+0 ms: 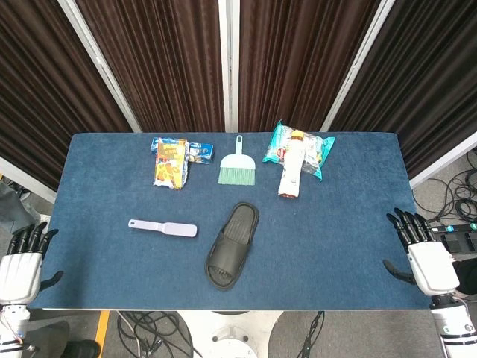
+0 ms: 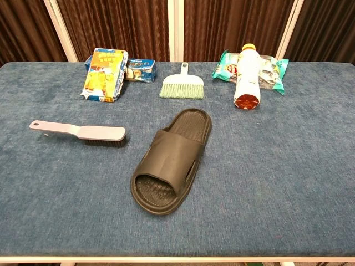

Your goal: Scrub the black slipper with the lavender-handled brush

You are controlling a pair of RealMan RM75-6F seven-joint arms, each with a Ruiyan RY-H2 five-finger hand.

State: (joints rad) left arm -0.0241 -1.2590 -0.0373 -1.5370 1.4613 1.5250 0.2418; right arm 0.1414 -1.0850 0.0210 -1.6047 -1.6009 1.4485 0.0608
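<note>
A black slipper point(image 1: 232, 245) point(image 2: 172, 159) lies sole down near the middle of the blue table, its toe end toward the front. The lavender-handled brush point(image 1: 163, 227) point(image 2: 79, 132) lies flat to the slipper's left, handle pointing left, bristles down. My left hand point(image 1: 22, 265) hangs off the table's front left corner, fingers apart and holding nothing. My right hand point(image 1: 422, 256) sits off the front right corner, also with fingers spread and nothing in it. Neither hand shows in the chest view.
Along the back of the table point(image 1: 335, 224) lie yellow-and-blue snack packets point(image 1: 173, 159) point(image 2: 108, 67), a small green dustpan broom point(image 1: 238, 168) point(image 2: 182, 86), and a white bottle point(image 1: 291, 170) point(image 2: 247, 77) resting on a teal bag point(image 1: 317, 149) point(image 2: 275, 69). Dark curtains hang behind.
</note>
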